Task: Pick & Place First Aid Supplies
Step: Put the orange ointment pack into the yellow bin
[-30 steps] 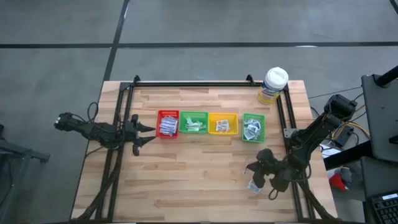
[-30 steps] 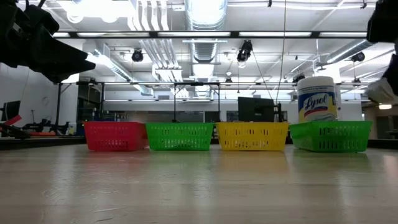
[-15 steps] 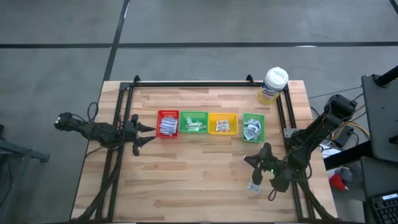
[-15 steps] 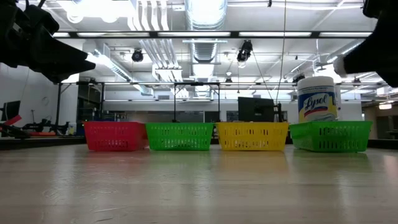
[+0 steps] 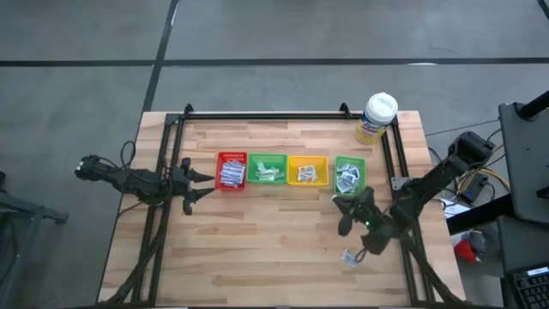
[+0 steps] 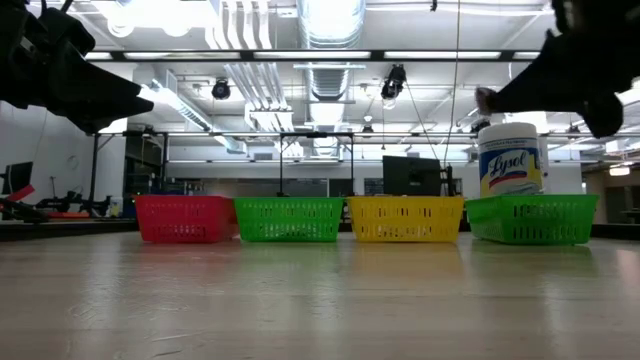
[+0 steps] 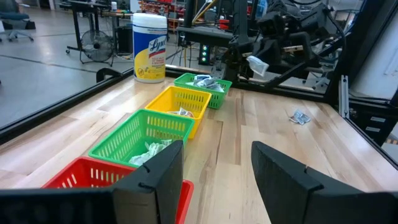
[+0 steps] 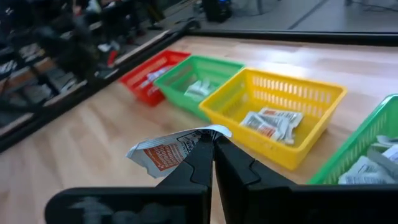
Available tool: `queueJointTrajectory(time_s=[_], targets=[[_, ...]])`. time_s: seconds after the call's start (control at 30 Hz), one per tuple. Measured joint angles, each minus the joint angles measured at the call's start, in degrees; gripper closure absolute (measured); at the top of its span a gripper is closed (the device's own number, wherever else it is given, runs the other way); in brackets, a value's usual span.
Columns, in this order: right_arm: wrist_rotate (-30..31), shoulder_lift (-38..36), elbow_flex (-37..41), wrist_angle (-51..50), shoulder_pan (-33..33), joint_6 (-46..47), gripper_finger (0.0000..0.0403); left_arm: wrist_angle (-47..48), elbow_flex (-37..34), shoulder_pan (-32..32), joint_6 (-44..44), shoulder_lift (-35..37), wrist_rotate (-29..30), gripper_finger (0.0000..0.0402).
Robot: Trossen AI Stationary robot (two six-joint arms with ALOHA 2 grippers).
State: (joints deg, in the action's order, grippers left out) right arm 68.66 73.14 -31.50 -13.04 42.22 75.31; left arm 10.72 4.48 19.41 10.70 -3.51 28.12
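Lifting away from one remaining packet [image 5: 349,256], the right gripper [image 8: 212,163] is pinching a small white orange-printed paper packet [image 8: 166,150], carrying it toward the yellow plastic tray [image 8: 281,112] just ahead for sorting. Left gripper [image 7: 214,180] is waiting with fingers apart.

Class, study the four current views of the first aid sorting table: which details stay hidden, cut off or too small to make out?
- Packet print, right wrist view: crumpled, too blurred to read.
- Tray contents, low view: mesh walls of the red tray and its neighbours hide them.
- Right gripper, low view: a dark shape cut off by the top edge.
- Loose packet on the table, high view: too small to identify.
- Red tray, left wrist view: partly behind the left gripper's fingers.
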Motion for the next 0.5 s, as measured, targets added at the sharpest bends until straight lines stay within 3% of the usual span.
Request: queueJointTrajectory(time_s=[0.2, 0.4, 0.5], targets=[[-2.1, 0.0, 0.0, 4.6, -6.6, -0.2, 0.0394, 0.0, 0.0, 0.0, 0.0, 0.0, 0.0, 0.0213], [-14.7, 0.0, 0.0, 9.7, -15.3, -0.3, 0.0394, 0.0, 0.0, 0.0, 0.0, 0.0, 0.0, 0.0213], [-18.2, 0.0, 0.0, 10.9, -19.6, -0.2, 0.0394, 0.0, 0.0, 0.0, 0.0, 0.0, 0.0, 0.0213]])
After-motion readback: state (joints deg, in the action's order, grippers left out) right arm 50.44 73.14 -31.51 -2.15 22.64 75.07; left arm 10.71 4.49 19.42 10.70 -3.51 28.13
